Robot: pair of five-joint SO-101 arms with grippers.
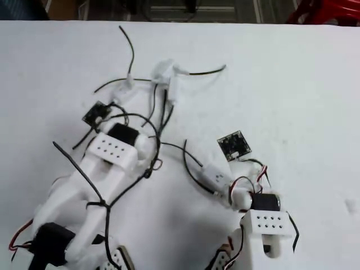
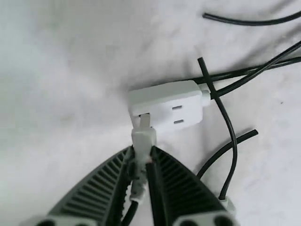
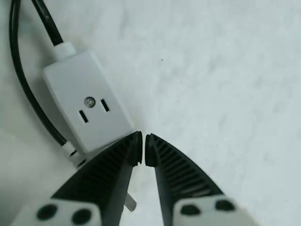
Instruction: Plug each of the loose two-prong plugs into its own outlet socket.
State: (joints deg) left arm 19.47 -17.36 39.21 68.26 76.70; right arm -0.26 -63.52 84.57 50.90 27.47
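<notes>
white plug (image 2: 143,135) clamped in my left gripper (image 2: 141,157) meets the outlet socket (image 2: 169,101) at a pair of slots, lined up to go in; pushing may just shove it along the tabletop (image 2: 56,70). right gripper (image 3: 142,149) sits closed.

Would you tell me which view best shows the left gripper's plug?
Left wrist view: the plug, clamped in the left gripper, prongs at the outlet socket. High view: too small to tell. Right wrist view: another socket.
</notes>
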